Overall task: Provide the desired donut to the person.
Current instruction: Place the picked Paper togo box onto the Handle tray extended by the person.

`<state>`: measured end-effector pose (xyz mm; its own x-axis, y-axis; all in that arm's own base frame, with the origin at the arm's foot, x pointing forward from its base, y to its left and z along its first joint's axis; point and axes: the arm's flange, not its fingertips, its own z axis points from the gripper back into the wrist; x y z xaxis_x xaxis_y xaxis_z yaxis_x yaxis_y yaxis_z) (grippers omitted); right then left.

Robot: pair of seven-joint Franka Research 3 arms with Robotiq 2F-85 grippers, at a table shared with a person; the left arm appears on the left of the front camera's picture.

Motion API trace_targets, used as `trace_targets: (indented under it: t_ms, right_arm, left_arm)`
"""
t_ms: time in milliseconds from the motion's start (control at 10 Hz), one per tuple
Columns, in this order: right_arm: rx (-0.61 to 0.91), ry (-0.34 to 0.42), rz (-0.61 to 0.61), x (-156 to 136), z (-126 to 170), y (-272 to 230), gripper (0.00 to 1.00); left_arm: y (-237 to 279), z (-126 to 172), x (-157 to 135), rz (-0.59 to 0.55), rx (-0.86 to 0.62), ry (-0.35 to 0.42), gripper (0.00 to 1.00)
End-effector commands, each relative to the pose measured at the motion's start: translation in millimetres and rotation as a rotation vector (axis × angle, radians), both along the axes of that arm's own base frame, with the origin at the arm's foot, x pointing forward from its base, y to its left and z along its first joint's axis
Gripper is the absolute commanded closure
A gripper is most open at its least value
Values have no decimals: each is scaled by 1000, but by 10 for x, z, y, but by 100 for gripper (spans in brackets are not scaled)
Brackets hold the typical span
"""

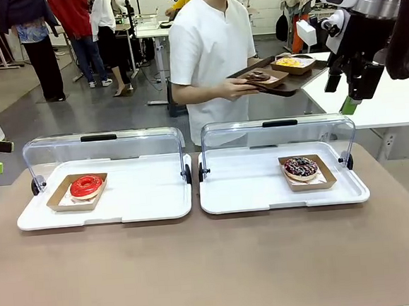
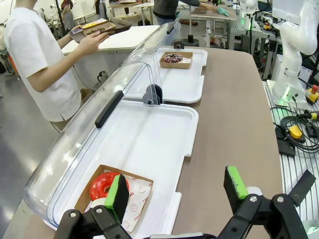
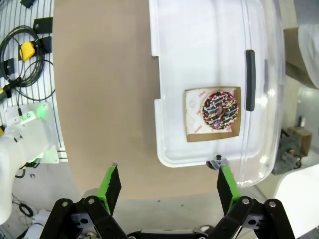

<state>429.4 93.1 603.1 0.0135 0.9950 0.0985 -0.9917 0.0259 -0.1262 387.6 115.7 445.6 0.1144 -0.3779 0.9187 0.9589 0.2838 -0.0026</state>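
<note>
A red-glazed donut (image 1: 86,185) (image 2: 103,185) lies in a cardboard tray inside the left white serving tray (image 1: 144,200). A chocolate donut with sprinkles (image 1: 301,166) (image 3: 219,110) (image 2: 173,58) lies in the right serving tray (image 1: 243,192). The clear lids of both trays are swung open. The person (image 1: 210,46) (image 2: 40,59) stands at the far side, holding a dark tray (image 1: 276,76) of small boxes. My right gripper (image 1: 342,96) (image 3: 168,184) hangs open, high above the chocolate donut's end of the table. My left gripper (image 2: 177,191) is open above the near-left tray corner.
A white side table (image 1: 399,102) stands behind the right tray. In the left wrist view the other arm's white base (image 2: 294,45) and floor cables (image 2: 299,134) lie past the table's edge. Bystanders stand far back. The brown tabletop (image 1: 213,266) in front of the trays is bare.
</note>
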Motion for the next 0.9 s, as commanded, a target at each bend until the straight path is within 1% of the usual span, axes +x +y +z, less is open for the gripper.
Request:
trace_targets:
  t_ms: [0,700,800]
  right_arm:
    - [-10,4,-4,-15,2,-21,0]
    - [0,0,0,0,0,0,0]
    - [138,4,47,81,84,-295,0]
  left_arm:
    - [9,7,-14,-1,-13,-10,0]
    - [9,7,-14,-1,-13,-10,0]
    - [9,7,-14,-1,-13,-10,0]
